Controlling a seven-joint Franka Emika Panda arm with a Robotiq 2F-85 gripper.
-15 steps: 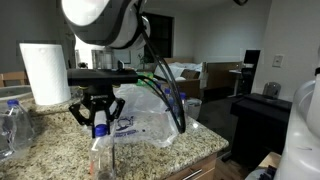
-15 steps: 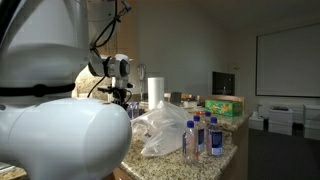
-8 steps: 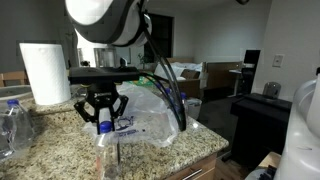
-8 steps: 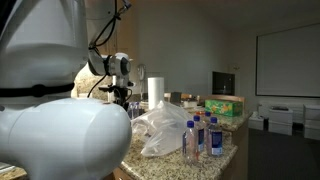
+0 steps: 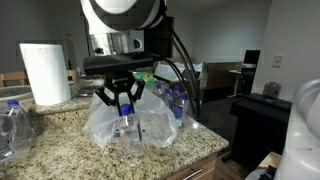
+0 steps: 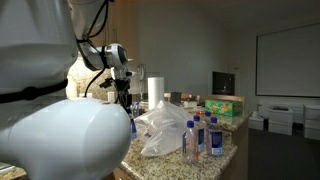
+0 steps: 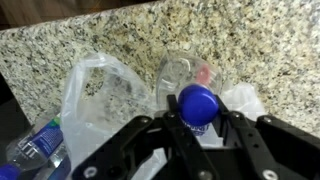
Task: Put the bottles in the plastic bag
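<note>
Here we go: the fingers are clamped tight on the blue cap of a small clear bottle, one each side of the cap, and the bottle hangs upright beneath them, clear of the desk. The crinkly bag slumps on the granite right behind and around it in an exterior view. From the wrist view, the bag lies on both sides of the bottle. I can't tell whether the bottle is over the bag's mouth.

So this looks like the carry step: bottle in hand, drop-off pending. The next move calls for lining the bottle up over the opening, lowering it in past the loose film, then letting go. That thin plastic could fold shut or snag.

There's plenty left: a cluster of bottles waits at the desk edge beside the bag, and the paper towel roll stands well apart.
</note>
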